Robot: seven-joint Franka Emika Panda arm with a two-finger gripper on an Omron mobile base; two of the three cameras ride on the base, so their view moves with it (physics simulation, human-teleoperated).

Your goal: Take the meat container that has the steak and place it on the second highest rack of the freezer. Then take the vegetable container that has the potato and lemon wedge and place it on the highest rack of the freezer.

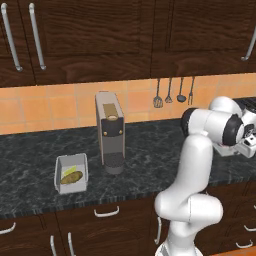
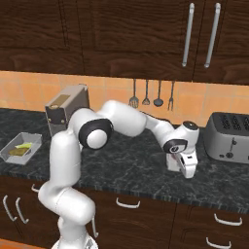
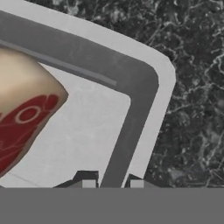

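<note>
— Where are your jaws right now?

— My jaws (image 3: 112,183) are low over the dark stone surface (image 3: 197,109), straddling the grey wall of the meat container (image 3: 131,127). One tip stands inside the wall and one outside, and they look pinched onto it, so I judge I am gripping the container by its rim. The steak (image 3: 26,118) lies in it just beside the tips, red face up, tan edge toward the corner.

— So is anything finished?

— No. The meat container sits on the surface, not lifted as far as I can see. It has yet to go onto the second highest rack of the freezer.

— And the other box?

— The vegetable container (image 1: 71,174) rests well apart, near the coffee machine (image 1: 109,131). The potato (image 1: 71,177) and the lemon wedge (image 1: 70,170) are inside it, untouched. From the right base view my hand is near the toaster (image 2: 229,137), far from that box.

— What remains, then?

— Nearly everything, I'd say: lift this box, carry it to the freezer, set it on its rack, then fetch the vegetable container for the highest rack.
</note>
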